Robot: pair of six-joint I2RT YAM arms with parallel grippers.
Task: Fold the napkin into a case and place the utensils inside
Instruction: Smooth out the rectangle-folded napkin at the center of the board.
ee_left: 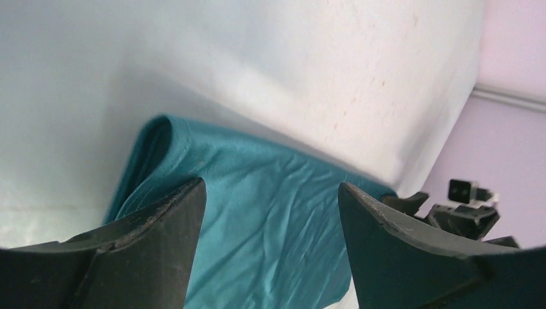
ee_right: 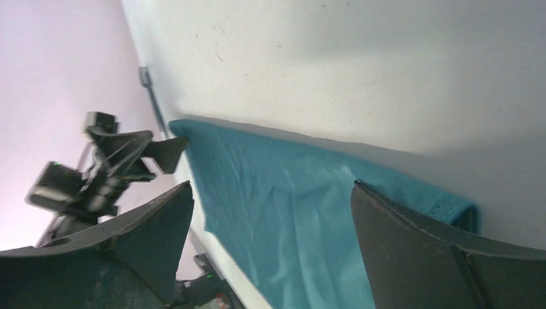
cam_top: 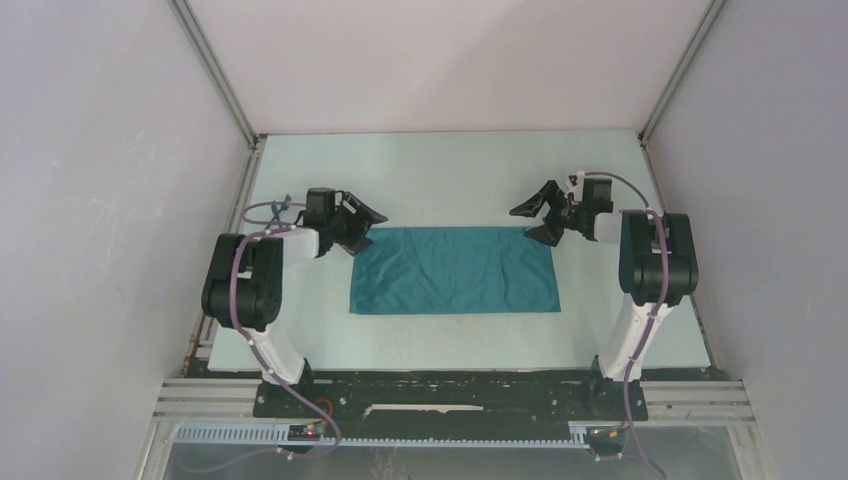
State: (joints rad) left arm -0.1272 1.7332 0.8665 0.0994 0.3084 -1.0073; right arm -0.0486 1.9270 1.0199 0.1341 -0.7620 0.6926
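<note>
My left gripper [cam_top: 368, 230] and right gripper [cam_top: 527, 225] gape empty at the rectangular teal fabric napkin's [cam_top: 452, 272] far corners; I should lift clear without dragging it.

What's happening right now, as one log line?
teal fabric napkin: flat rectangle on table | left gripper: open, by far-left corner | right gripper: open, by far-right corner

1 napkin [cam_top: 452, 270], center frame. 1 tabletop [cam_top: 450, 170]. 2 arms: left arm [cam_top: 245, 285] at lower left, right arm [cam_top: 655, 262] at lower right. 2 sets of jaws, one per arm, 2 fingers [ee_left: 161, 244] each, 4 fingers total. 3 walls [cam_top: 450, 60] around.
</note>
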